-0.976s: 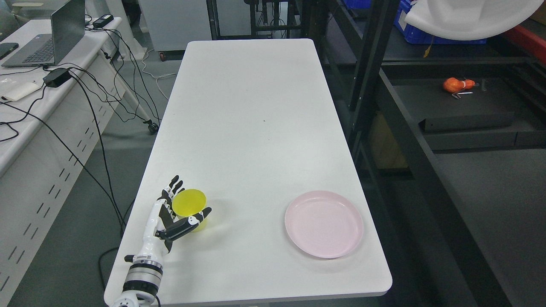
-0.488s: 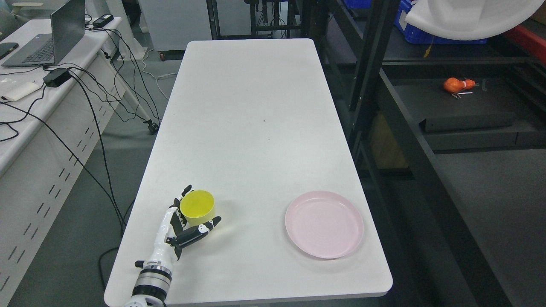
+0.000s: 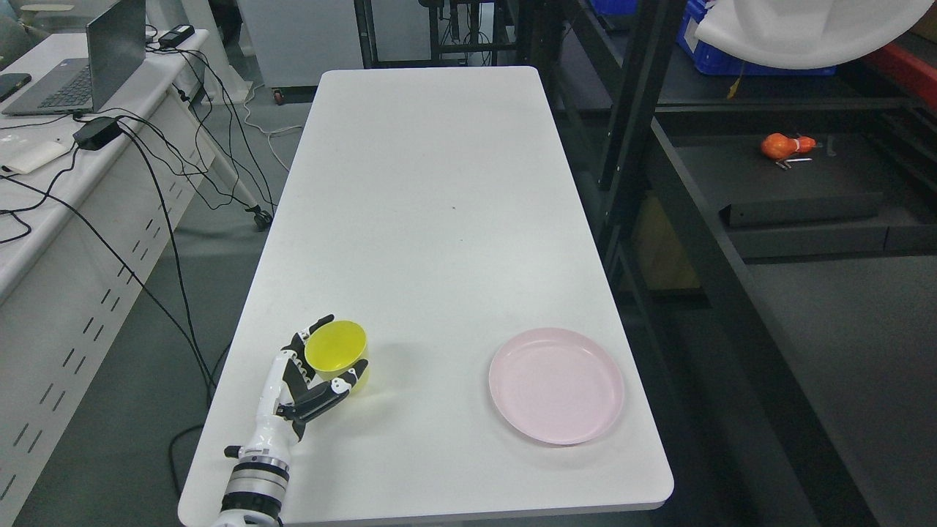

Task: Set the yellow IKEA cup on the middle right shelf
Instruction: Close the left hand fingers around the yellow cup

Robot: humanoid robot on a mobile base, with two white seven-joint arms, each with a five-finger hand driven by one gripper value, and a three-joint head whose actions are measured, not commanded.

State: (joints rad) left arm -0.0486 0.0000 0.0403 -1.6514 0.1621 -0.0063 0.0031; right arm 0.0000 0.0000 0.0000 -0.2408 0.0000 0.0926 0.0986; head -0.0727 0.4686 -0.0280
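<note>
1. Yellow IKEA cup (image 3: 336,346) stands at the near left of the white desk (image 3: 439,219), mouth up and tilted slightly; the left hand (image 3: 311,377) has its fingers (image 3: 326,391) curled around the cup wall.
2. It looks light, stiff and smooth-sided plastic, so wrapping the wall below the rim suits.
3. A pink plate (image 3: 556,385) lies near right; the black shelf (image 3: 798,190) is far right.
</note>
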